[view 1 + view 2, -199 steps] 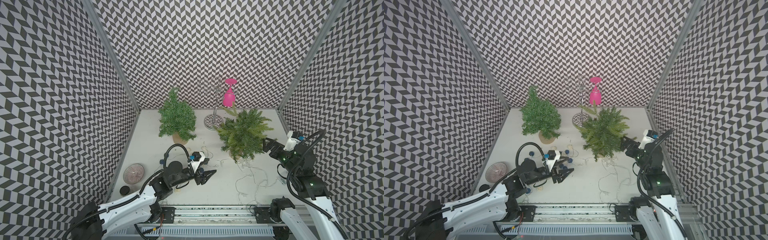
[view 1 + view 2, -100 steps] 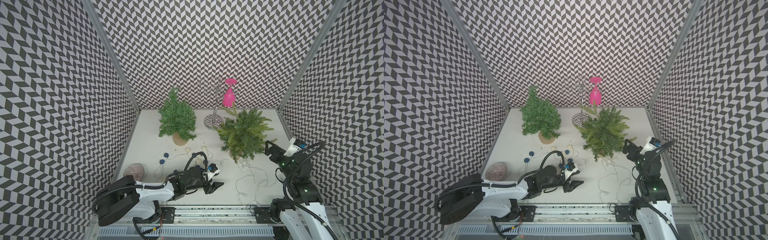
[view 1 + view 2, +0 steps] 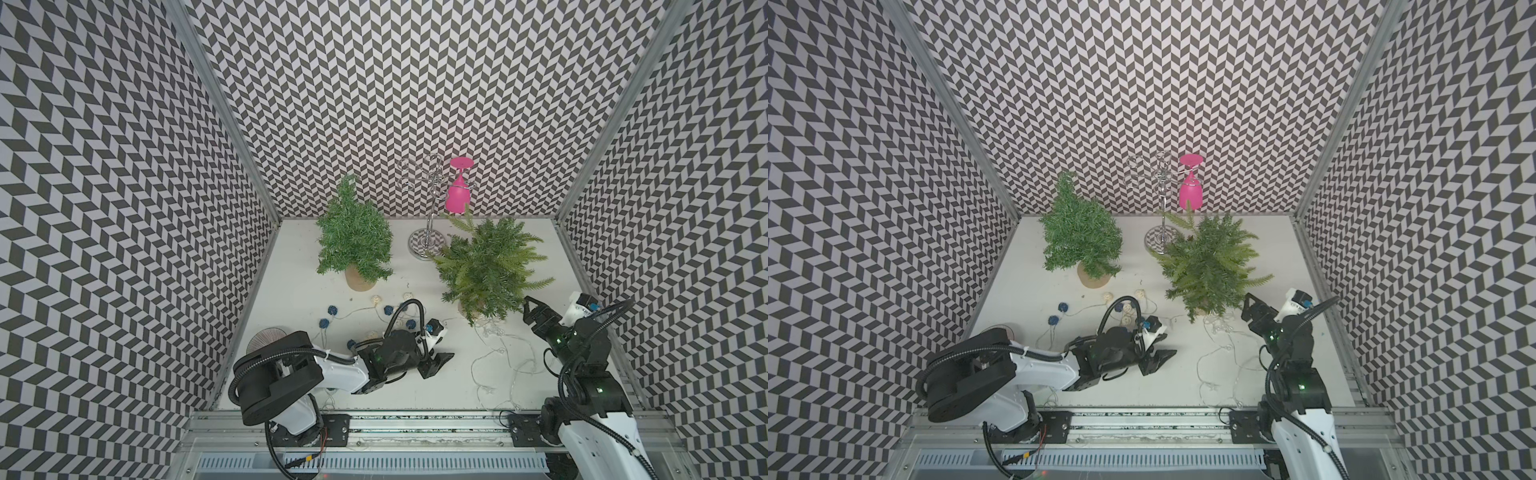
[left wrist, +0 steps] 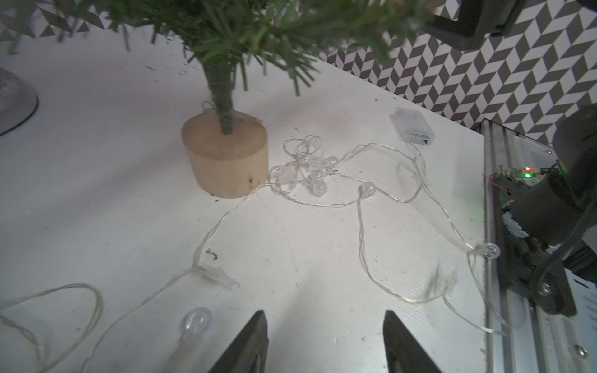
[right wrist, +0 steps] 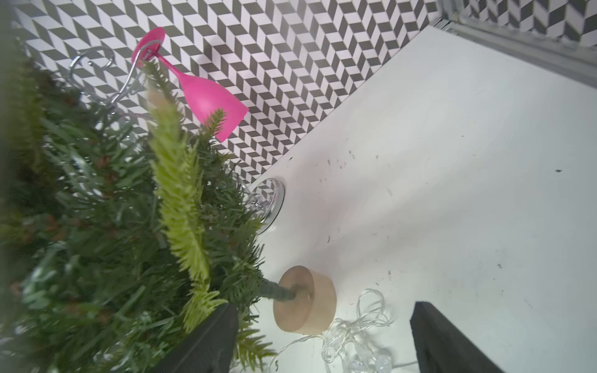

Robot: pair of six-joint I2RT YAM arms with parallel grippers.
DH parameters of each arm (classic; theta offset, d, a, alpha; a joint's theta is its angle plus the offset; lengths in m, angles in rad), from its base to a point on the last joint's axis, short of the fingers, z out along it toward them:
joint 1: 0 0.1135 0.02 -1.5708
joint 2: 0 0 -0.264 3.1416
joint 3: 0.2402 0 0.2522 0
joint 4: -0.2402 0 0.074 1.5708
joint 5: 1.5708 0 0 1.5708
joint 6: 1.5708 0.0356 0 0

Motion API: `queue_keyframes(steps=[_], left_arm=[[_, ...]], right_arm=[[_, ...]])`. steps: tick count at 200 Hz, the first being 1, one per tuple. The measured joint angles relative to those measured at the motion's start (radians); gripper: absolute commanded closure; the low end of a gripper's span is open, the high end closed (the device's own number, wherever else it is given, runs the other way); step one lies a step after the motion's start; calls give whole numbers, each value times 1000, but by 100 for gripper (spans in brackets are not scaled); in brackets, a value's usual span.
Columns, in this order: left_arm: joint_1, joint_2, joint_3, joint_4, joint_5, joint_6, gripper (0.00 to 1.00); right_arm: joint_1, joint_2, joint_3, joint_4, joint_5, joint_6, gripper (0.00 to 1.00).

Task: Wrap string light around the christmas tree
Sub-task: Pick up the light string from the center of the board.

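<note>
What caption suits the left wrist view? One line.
Open left gripper faces the clear string light tangled beside the Christmas tree's wooden base, battery box nearby.

Wooden tree base (image 4: 226,164), clear plastic string light (image 4: 318,187), chrome stand (image 3: 416,246)

light: bright, even, from overhead; I see soft shadows on bench (image 4: 97,193) | wrist cams: near tree foliage (image 5: 80,226) blurred, OOF | top views: sharp, walls bow at edges

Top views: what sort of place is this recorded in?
Probably a lab robot test cell, not a home: chevron-patterned walls box in a white table, and the left arm and right arm sit on an aluminium rail.
</note>
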Motion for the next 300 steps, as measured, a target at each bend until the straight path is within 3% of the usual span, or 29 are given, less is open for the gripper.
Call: queue_keyframes(steps=[52, 92, 126, 172, 226, 267, 300], left_arm=[[28, 63, 26, 3, -2, 33, 42], [28, 60, 27, 52, 38, 34, 41], [55, 60, 63, 73, 83, 29, 32], [93, 114, 85, 154, 95, 22, 29], [80, 204, 92, 207, 84, -1, 24], [93, 212, 92, 241, 97, -22, 24], [103, 146, 58, 255, 116, -25, 25]], right_arm=[[0, -6, -51, -40, -34, 17, 11], [0, -34, 43, -127, -8, 30, 12], [0, 20, 179, -171, 3, 25, 15], [0, 2, 146, -188, -7, 21, 20], [0, 153, 78, -255, -76, -6, 19], [4, 431, 108, -364, -64, -24, 20], [7, 484, 125, -406, -17, -19, 30]])
